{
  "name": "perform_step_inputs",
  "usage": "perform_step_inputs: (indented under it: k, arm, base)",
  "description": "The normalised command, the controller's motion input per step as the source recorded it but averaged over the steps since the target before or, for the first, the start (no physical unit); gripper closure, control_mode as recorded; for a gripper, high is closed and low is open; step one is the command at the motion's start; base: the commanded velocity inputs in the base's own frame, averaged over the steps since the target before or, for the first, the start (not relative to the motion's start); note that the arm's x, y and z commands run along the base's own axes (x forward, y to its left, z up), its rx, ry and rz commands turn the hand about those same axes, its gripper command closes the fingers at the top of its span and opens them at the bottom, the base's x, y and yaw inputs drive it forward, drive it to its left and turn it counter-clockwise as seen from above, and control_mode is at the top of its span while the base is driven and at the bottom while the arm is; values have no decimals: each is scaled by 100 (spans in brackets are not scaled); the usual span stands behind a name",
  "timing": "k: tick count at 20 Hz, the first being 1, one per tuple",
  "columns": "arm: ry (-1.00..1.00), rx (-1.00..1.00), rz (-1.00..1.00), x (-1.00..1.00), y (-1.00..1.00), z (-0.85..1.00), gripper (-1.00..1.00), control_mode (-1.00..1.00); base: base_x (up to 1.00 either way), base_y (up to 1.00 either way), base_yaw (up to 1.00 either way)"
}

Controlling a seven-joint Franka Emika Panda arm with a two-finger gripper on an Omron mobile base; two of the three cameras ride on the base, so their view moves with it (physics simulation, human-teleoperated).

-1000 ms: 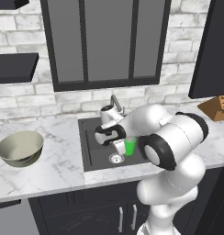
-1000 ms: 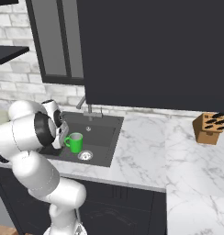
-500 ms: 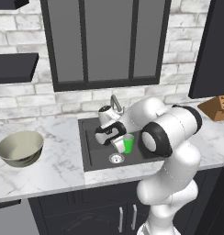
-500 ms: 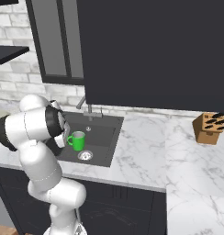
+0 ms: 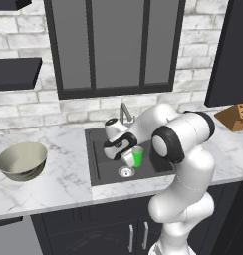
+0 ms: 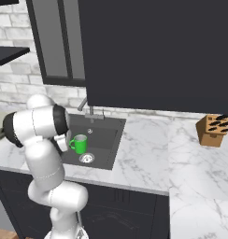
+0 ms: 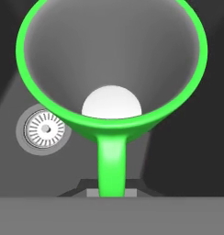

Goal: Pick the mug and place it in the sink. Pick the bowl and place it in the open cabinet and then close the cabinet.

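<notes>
1. The white robot arm's two-finger gripper (image 5: 129, 158) holds the small bright green mug (image 5: 138, 156) over the dark square recessed sink (image 5: 101, 169), its fingers pinched on the mug's handle.
2. The left base view takes in the wide pale beige-olive bowl (image 5: 22, 161) sitting upright on the white marble counter (image 5: 54, 182), well left of the sink, and the grey metal faucet (image 5: 125, 112) behind the basin.
3. The right base view offers the mug's (image 6: 79, 144) side profile instead, upright with its mouth up, plus a wooden knife block (image 6: 212, 130) far right on the counter and a dark upper wall cabinet (image 6: 158, 51).
4. The hand view looks straight down into the mug (image 7: 111, 69): a green rim ringing a grey inside, the handle (image 7: 112, 166) running down toward the gripper.
5. The round steel drain (image 7: 45, 130) lies just beside the mug in that view, on the sink floor below.
</notes>
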Motion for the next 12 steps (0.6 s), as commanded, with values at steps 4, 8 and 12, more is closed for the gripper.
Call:
perform_step_inputs:
  k: [4,8,12]
  arm:
    - [0,0,4,9,-2,-13,100,-100]
    - [0,-2,4,11,0,-19,100,-100]
    - [0,-1,4,8,-1,-19,100,-100]
  base:
    - [0,0,0]
    - [0,0,0]
    - [0,0,0]
